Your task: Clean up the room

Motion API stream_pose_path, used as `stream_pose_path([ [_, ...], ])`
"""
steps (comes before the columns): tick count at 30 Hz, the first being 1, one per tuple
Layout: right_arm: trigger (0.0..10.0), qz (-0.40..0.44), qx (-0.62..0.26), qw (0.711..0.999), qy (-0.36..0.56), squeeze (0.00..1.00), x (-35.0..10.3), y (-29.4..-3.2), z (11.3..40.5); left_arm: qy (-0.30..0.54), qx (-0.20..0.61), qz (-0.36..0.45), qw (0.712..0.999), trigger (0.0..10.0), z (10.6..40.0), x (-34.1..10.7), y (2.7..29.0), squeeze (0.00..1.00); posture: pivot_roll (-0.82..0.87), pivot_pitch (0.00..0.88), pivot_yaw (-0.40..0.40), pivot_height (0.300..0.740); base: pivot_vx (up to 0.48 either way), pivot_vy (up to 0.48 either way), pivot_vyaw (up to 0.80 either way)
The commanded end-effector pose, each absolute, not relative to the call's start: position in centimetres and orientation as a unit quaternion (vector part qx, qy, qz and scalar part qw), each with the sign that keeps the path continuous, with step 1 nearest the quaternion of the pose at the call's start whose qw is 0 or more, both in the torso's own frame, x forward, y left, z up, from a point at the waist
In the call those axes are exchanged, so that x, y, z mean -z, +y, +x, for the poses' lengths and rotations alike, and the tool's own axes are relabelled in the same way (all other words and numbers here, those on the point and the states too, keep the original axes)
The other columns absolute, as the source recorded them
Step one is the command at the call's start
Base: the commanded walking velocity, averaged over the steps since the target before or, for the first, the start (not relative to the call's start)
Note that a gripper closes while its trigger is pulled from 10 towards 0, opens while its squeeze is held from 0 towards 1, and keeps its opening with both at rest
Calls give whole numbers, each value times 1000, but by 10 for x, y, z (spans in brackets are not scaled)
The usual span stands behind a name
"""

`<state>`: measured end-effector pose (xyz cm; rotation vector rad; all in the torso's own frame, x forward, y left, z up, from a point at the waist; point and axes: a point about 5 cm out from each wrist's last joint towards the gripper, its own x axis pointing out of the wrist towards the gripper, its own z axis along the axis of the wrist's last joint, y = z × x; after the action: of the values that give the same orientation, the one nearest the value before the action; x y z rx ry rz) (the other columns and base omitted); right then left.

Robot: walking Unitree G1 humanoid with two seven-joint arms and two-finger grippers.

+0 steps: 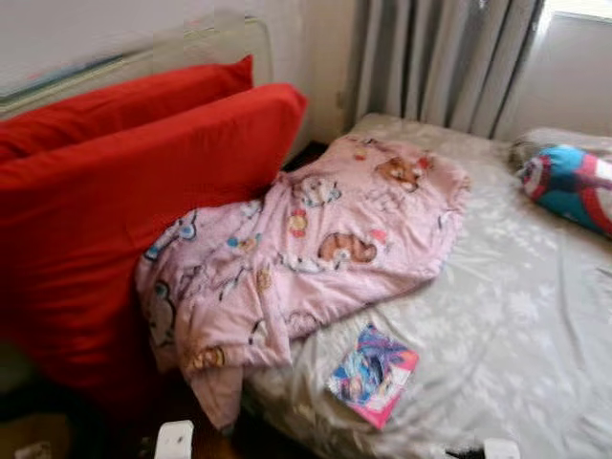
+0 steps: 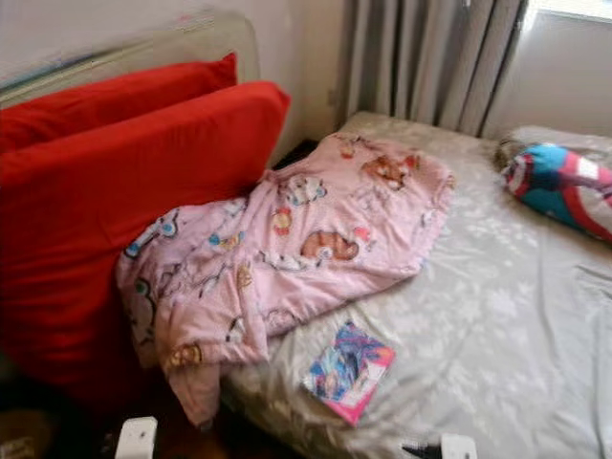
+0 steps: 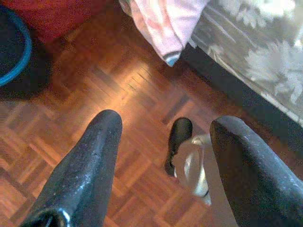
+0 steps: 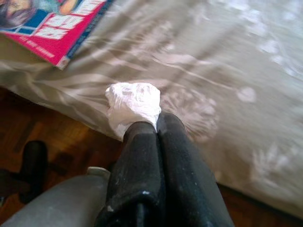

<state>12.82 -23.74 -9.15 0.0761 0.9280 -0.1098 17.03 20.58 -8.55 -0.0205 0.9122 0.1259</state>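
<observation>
A crumpled pink cartoon-print blanket (image 1: pixel 306 249) lies across the near-left part of the bed (image 1: pixel 516 316) and droops over its edge toward the floor. A pink and blue book (image 1: pixel 373 373) rests on the grey flowered sheet near the bed's front edge. My right gripper (image 4: pixel 154 120) is shut on a crumpled white paper wad (image 4: pixel 133 105), held just above the bed's edge beside the book (image 4: pixel 52 23). My left gripper (image 3: pixel 165 132) is open over the wooden floor (image 3: pixel 109 80), with the blanket's hanging corner (image 3: pixel 163 23) ahead of it.
Two big red cushions (image 1: pixel 115 201) lean against the wall left of the bed. A blue and red superhero pillow (image 1: pixel 569 186) lies at the bed's far right. Grey curtains (image 1: pixel 440 57) hang behind. A dark round thing with a blue rim (image 3: pixel 12 47) sits on the floor.
</observation>
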Motion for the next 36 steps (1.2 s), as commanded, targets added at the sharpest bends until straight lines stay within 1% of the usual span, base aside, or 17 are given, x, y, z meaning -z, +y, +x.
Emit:
stream_pose_path([
  [1,10000,33,43,893,447,0,92,-234,130,449,-56,-3,892,10000,166,87,207,0,27,0,-17,740,0,0,800],
  [21,10000,23,37,891,453,0,91,-239,129,454,-56,-6,889,10000,161,90,206,0,27,0,-33,740,0,0,778],
  [36,10000,36,39,889,456,0,92,-236,129,455,-51,-5,889,10000,162,89,209,0,19,0,-12,740,0,0,0],
])
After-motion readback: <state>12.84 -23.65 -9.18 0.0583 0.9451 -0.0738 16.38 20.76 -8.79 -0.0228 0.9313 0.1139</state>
